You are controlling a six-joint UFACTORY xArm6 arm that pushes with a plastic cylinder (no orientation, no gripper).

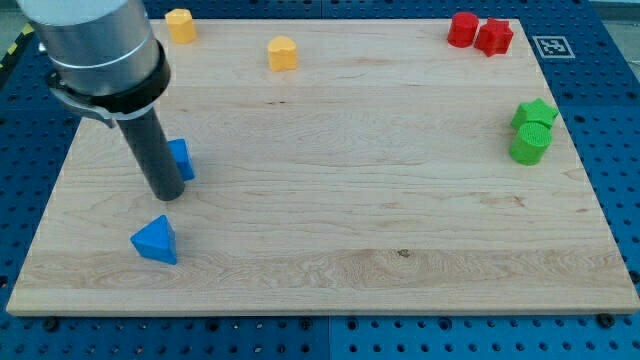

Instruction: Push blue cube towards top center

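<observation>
The blue cube [182, 159] sits on the wooden board [330, 170] at the view's left, partly hidden behind my rod. My tip [168, 196] rests on the board just to the cube's lower left, touching or nearly touching it. A blue triangular block [155, 240] lies below the tip, toward the view's bottom left.
A yellow block [180, 24] sits at the top left edge and another yellow block [283, 53] nearer the top centre. Two red blocks [479, 32] stand together at the top right. Two green blocks [532, 130] sit together at the right edge.
</observation>
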